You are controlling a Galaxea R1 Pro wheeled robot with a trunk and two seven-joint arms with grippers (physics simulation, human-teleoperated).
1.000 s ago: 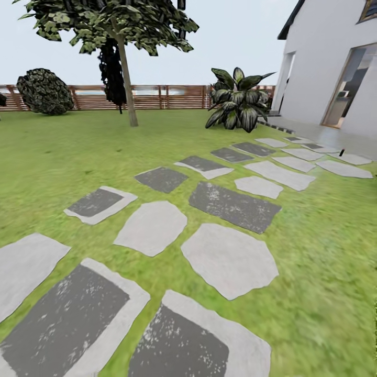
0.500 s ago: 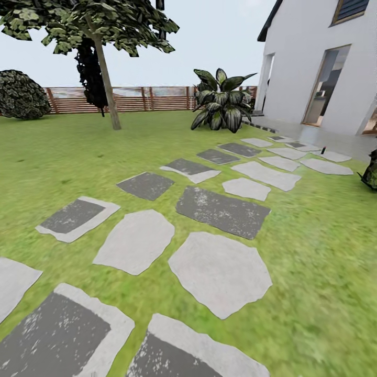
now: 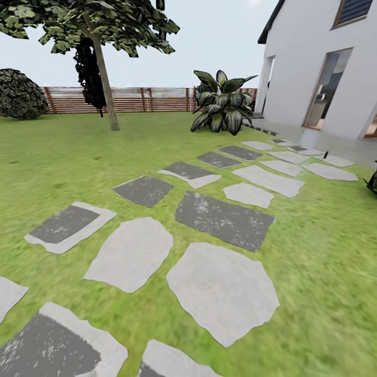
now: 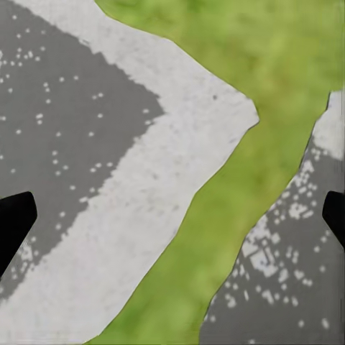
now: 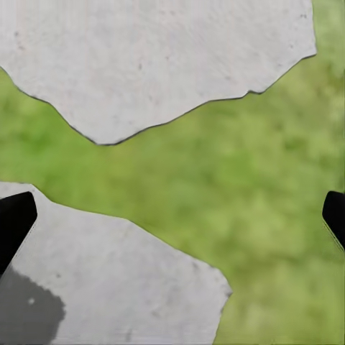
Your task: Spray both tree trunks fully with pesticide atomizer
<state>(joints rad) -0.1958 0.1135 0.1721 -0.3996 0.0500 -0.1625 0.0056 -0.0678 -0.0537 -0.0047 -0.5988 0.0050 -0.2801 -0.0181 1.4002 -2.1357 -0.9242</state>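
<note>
- Your head camera looks over the garden lawn (image 3: 63, 157), with a path of grey stepping stones (image 3: 222, 288) running from the near ground toward the white house (image 3: 324, 63) on the right.
- One tree (image 3: 89, 23) stands at the far left of the lawn; its thin, bare trunk (image 3: 106, 89) leans a little and meets the grass just in front of the brown slat fence (image 3: 157, 99).
- A dark, narrow cypress (image 3: 88, 70) rises just behind that trunk, and a rounded dark shrub (image 3: 20, 95) sits by the fence at the left edge.
- A broad-leaved plant (image 3: 220, 104) grows near the house corner, beside the far end of the path.
- A small dark thing (image 3: 325, 155) stands on the far stones near the house; it is too small to tell whether it is the atomizer.
- Your left gripper (image 4: 172, 215) has its jaws spread wide and released, dark tips at the picture's two edges, over a stone and a strip of grass.
- Your right gripper (image 5: 172, 215) is likewise released, jaws wide, over grass between two pale stones.
</note>
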